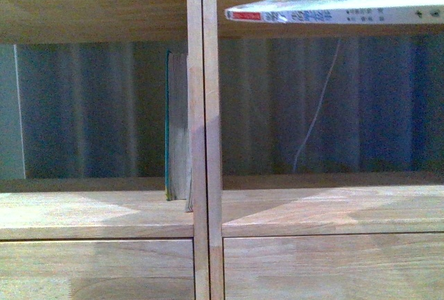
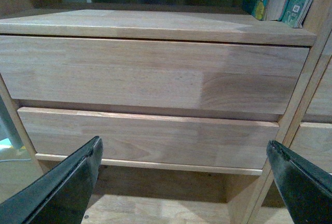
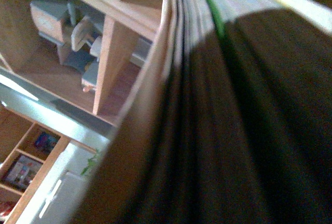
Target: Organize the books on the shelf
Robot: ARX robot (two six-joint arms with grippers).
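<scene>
Left gripper (image 2: 184, 143) — jaws spread wide apart; dark fingers (image 2: 67, 187) angled outward.

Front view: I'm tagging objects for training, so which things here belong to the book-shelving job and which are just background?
Job: thin white-spined paperback with a red end; teal-covered book with pale page edges; light-wood shelf.
Background: thin pale cord; grey-blue pleated curtain.

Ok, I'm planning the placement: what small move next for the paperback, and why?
Probably turn the paperback upright: it hangs flat at the right compartment's top, while the teal book stands upright against the divider.
</scene>
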